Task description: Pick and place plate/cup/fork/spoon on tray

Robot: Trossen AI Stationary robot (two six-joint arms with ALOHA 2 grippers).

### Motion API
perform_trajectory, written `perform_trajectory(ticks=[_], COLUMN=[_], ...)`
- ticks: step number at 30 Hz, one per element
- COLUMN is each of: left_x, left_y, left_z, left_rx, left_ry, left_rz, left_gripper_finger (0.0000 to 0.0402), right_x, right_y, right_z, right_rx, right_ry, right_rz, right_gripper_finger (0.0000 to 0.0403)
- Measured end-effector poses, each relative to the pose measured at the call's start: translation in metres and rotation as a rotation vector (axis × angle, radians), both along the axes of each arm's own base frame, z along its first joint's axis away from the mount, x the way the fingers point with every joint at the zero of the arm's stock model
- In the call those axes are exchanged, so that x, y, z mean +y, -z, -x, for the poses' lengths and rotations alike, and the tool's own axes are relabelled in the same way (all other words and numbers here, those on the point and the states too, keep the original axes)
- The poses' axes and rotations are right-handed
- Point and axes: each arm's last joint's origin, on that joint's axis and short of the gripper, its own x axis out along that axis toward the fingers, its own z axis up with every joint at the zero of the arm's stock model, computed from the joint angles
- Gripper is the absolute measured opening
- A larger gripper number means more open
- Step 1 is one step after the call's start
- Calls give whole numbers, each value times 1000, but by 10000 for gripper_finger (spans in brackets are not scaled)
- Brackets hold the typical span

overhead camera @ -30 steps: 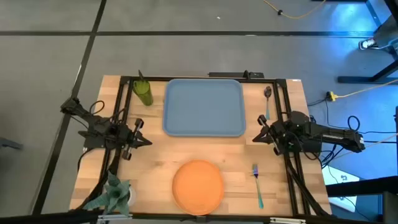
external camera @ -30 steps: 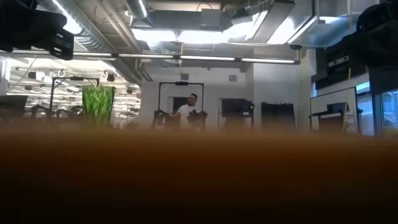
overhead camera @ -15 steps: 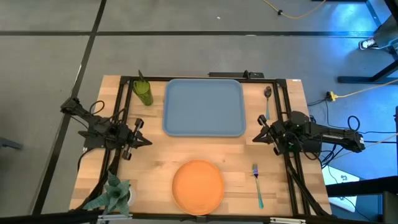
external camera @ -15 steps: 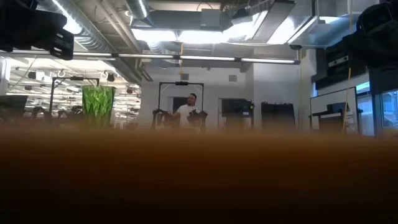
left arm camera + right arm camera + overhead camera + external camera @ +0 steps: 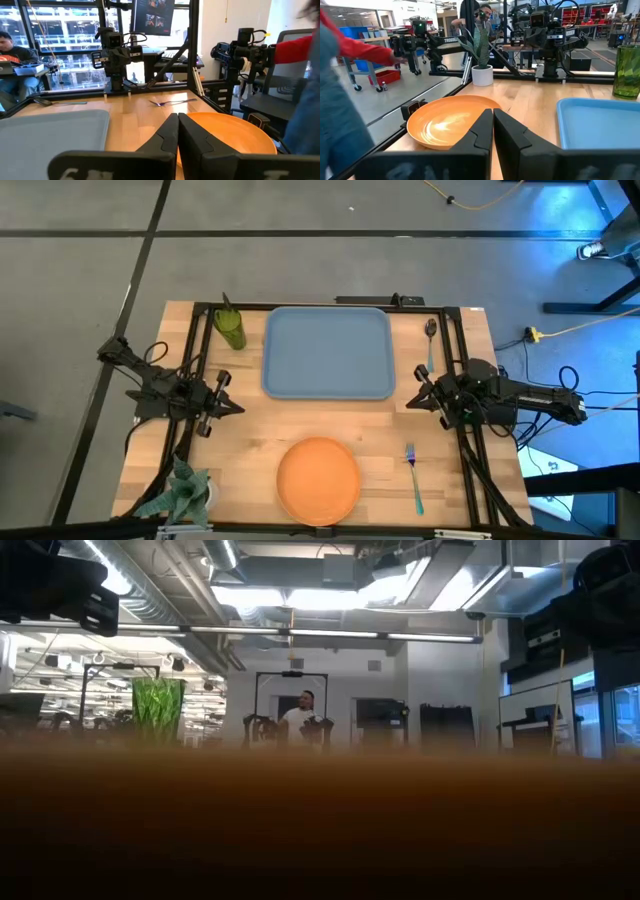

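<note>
Both claws wait at the sides of the table, and neither one holds a thing. From the high view, the left gripper point(image 5: 232, 406) sits by the left edge of the table, pointing toward the middle. The right gripper point(image 5: 412, 402) sits by the right edge and points the other way, toward the left one. The blue tray point(image 5: 328, 352) lies flat at the far middle of the table, between the two arms. The green cup point(image 5: 232, 329) stands just beside the tray's left side, near the far left corner. The spoon point(image 5: 430, 340) lies to the right of the tray, near the far right corner. The orange plate point(image 5: 318, 479) lies at the near middle of the table, apart from the tray. The fork point(image 5: 414, 478) lies to the right of the plate, not touching it. A leafy plant point(image 5: 183, 490) stands in the near left corner.

At table height, a brown blur fills the bottom half. Past it, a leafy curtain shows green on the left, and a person point(image 5: 300, 719) is far back in the room.

Looking from the left wrist, the two dark fingers point(image 5: 167, 137) are pressed together with nothing between them. The plate point(image 5: 235, 137) and the tray point(image 5: 55, 132) lie ahead, one on each side.

Looking from the right wrist, the fingers point(image 5: 481, 131) are pressed together too, with nothing in them. The plate point(image 5: 445, 122), the tray point(image 5: 600, 122) and the cup point(image 5: 627, 71) are all in sight.
</note>
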Motion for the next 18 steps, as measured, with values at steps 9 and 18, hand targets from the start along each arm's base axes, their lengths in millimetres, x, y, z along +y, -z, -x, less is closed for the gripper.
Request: perform_trajectory(ticks=[9, 18], left_x=[1, 10], left_y=[0, -46], left_z=[0, 11], left_rx=[-5, -67], left_ry=[-23, -125], left_rz=[-6, 118], left_gripper_finger=[0, 0], right_x=[0, 0], right_y=[0, 0], right_z=[0, 0], right_rx=[0, 0], right_ry=[0, 0], right_rz=[-1, -1], right_gripper_finger=[20, 20])
